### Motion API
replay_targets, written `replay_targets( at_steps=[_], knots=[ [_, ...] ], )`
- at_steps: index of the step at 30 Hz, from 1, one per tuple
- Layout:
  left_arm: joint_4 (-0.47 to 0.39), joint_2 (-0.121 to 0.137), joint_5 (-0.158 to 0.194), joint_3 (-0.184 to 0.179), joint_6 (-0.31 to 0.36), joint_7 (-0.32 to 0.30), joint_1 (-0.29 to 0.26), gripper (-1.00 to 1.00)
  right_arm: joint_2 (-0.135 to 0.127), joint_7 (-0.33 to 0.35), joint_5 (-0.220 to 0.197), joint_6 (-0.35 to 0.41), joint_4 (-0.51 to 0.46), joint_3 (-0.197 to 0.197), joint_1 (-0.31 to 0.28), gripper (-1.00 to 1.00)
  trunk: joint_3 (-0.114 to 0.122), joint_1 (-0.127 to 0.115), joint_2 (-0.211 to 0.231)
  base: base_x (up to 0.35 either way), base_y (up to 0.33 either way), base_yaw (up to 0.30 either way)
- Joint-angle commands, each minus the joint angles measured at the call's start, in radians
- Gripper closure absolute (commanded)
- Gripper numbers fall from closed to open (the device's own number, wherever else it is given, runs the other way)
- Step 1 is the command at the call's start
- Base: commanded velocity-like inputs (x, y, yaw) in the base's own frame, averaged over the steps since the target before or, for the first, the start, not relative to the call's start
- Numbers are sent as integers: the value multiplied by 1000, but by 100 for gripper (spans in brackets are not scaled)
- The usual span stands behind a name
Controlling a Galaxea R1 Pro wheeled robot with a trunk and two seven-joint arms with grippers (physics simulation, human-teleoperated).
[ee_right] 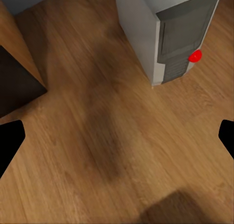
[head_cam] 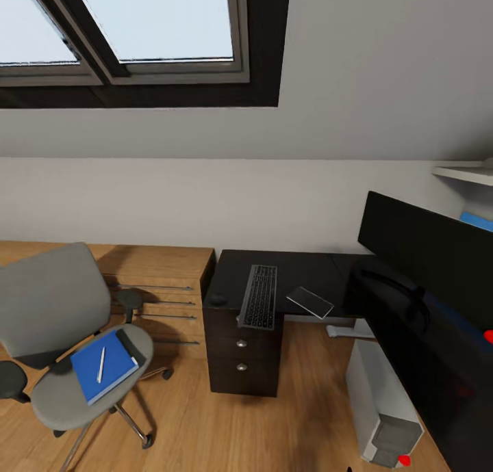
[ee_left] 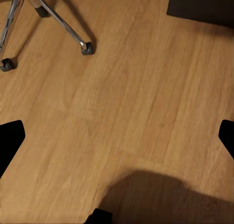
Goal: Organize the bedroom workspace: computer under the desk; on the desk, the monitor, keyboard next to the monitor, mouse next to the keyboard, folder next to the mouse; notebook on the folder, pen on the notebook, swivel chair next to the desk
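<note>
The grey swivel chair stands at the left, apart from the black desk. On its seat lies the blue folder with the white pen on top. The keyboard lies on the desk, the mouse at the desk's left front corner. A thin dark flat slab, perhaps the notebook, lies right of the keyboard. The monitor stands at the right. The computer sits on the floor below the desk. My left gripper and right gripper hang open over bare floor.
A low wooden drawer cabinet runs along the wall behind the chair. The desk's black drawer unit has silver knobs. The chair's silver base leg and castor lie near my left gripper. A shelf hangs at the upper right.
</note>
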Motion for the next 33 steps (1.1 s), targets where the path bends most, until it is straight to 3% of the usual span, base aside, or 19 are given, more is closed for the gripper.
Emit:
replay_targets(
  at_steps=[1, 5, 9, 14, 15, 17, 18, 21, 26, 31, 33],
  knots=[
    [3, 1, 10, -9, -5, 5, -1, -100, 0, -2, 8, -3, 1, -8, -1, -100, 2, -4, 6, -1, -1, 0],
    [46, -10, 10, -9, -2, 1, -1, -100, 1, -2, 9, -3, 1, -8, -1, -100, 14, -19, 34, 0, 0, 0],
    [62, -15, 10, -10, 0, -41, -1, -100, 1, -2, 9, -3, 2, -8, -1, -100, 27, -34, 62, 0, 0, 0],
    [113, -15, 11, -9, 7, -172, -1, -100, 1, -2, 9, -3, 2, -8, -1, -100, 43, -54, 97, 0, 0, 0],
    [139, -14, 12, -9, 30, -228, -1, -100, 1, -2, 9, -3, 2, -8, -1, -100, 46, -57, 104, 0, 0, 0],
    [162, -14, 13, -9, 75, -279, -1, -100, 1, -2, 9, -3, 2, -8, -1, -100, 52, -65, 118, 0, 0, 0],
    [188, -13, 17, -7, 203, -347, -2, -100, 1, -2, 10, -3, 1, -8, -1, -100, 55, -69, 125, 0, 0, 0],
    [196, -13, 19, -6, 281, -370, -2, -100, 0, -2, 24, -3, 1, -7, -1, -100, 65, -80, 146, 0, 0, 0],
    [203, -14, 21, -4, 338, -389, -3, -100, -1, -2, 84, -3, 1, -8, -1, -100, 80, -100, 181, 0, 0, 0],
    [205, -14, 22, -3, 329, -393, -3, -100, -2, -3, 143, -5, -5, -7, -1, -100, 96, -119, 216, 0, 0, 0],
    [205, -16, 24, 12, 266, -393, -3, -100, -6, -1, 168, -3, -24, -5, -2, -100, 102, -126, 230, 0, 0, 0]
  ],
)
